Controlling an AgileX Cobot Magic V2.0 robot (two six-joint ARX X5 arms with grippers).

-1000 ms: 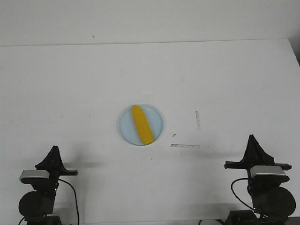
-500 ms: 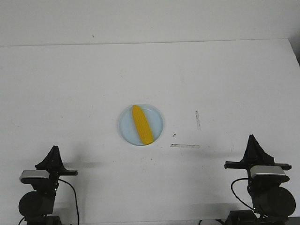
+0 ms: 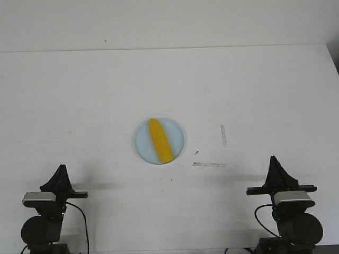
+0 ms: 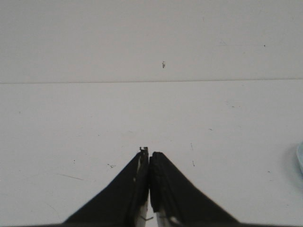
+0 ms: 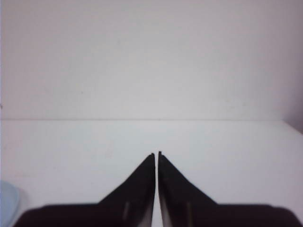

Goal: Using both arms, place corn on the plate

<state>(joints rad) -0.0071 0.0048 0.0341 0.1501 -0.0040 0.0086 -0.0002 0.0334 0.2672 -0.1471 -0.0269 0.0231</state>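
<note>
The yellow corn (image 3: 160,140) lies on the pale blue plate (image 3: 142,138) at the middle of the white table, its pointed end toward the far side. My left gripper (image 3: 62,167) is shut and empty at the near left, well apart from the plate. My right gripper (image 3: 274,159) is shut and empty at the near right. In the left wrist view the gripper (image 4: 149,153) has its jaws together, with a sliver of the plate (image 4: 300,158) at the frame's edge. In the right wrist view the gripper (image 5: 156,153) is shut, and the plate's edge (image 5: 8,198) shows.
Two thin tape marks (image 3: 223,135) lie on the table right of the plate. The table's far edge (image 3: 169,48) meets a white wall. The table's right edge (image 3: 332,63) is close to the right arm's side.
My right arm has shifted a little left and toward the near edge. The corn, the plate and the left arm have not moved.
</note>
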